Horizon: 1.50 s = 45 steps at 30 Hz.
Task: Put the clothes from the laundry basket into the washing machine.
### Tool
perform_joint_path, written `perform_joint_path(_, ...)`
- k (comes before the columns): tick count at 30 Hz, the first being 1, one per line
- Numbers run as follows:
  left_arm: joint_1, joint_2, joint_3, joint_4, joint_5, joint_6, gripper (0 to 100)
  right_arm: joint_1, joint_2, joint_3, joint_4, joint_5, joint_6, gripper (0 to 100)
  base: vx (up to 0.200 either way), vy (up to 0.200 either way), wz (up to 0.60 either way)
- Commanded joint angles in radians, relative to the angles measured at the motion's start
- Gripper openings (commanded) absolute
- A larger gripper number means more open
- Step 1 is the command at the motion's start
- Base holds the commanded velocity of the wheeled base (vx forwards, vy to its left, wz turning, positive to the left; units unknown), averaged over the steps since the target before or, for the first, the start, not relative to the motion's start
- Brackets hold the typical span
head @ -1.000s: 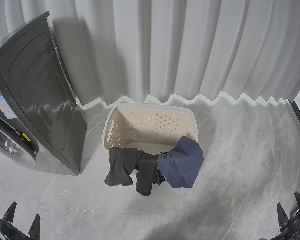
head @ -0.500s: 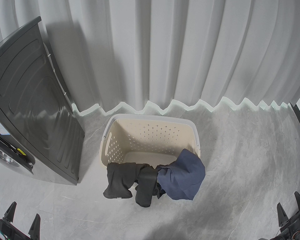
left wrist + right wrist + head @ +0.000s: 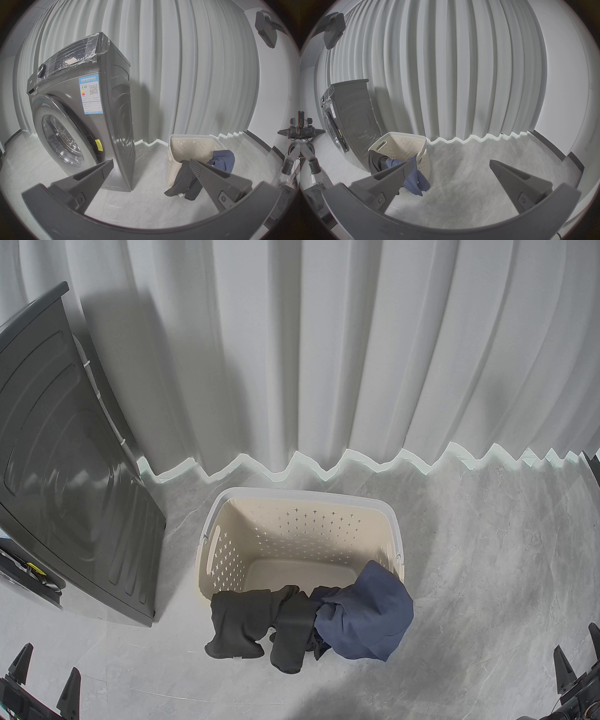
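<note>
Since the earlier frames the whole head view is shifted, which is put down to the camera and not to the things; the basket is now seen lower and the machine farther left, while both pincers are kept at the same corners. A white pleated curtain (image 3: 344, 352) is hung across the back, above a grey marbled floor (image 3: 500, 552); the washing machine (image 3: 62, 477), dark grey, is stood on the robot's left, near the laundry basket (image 3: 300, 493) but apart from it. The clothes are draped over the basket's near rim and hung outside it: a blue garment (image 3: 369, 612) at the right corner, touched by two dark grey garments (image 3: 240, 621) beside it. The left gripper (image 3: 50, 659) is held low at the left, its fingers spread wide with nothing between them; the right gripper (image 3: 575, 640) is held low at the right, likewise spread wide and empty; both are kept well apart from the basket.
</note>
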<state>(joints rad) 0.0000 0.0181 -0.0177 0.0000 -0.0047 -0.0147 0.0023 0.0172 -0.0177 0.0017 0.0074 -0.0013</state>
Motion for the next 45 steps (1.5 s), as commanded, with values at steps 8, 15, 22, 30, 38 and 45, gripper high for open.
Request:
perform_joint_path(8,0.0,-0.018,0.016,0.0,0.0,-0.001,100,0.001,-0.017,0.016,0.0,0.0,0.0,100,0.15,0.0,0.0)
perform_joint_path(15,0.0,-0.018,0.016,0.0,0.0,-0.001,100,0.001,-0.017,0.016,0.0,0.0,0.0,100,0.0,0.0,0.0)
perform_joint_path(22,0.0,-0.018,0.016,0.0,0.0,-0.002,100,0.001,-0.017,0.016,0.0,0.0,0.0,100,0.0,0.0,0.0)
perform_joint_path(30,0.0,-0.018,0.016,0.0,0.0,-0.001,100,0.001,-0.017,0.016,0.0,0.0,0.0,100,0.0,-0.075,0.0)
perform_joint_path(38,0.0,-0.018,0.016,0.0,0.0,-0.002,100,0.001,-0.017,0.016,0.0,0.0,0.0,100,0.025,0.0,0.0)
perform_joint_path(45,0.0,-0.018,0.016,0.0,0.0,-0.004,100,0.001,-0.017,0.016,0.0,0.0,0.0,100,0.2,0.0,0.0)
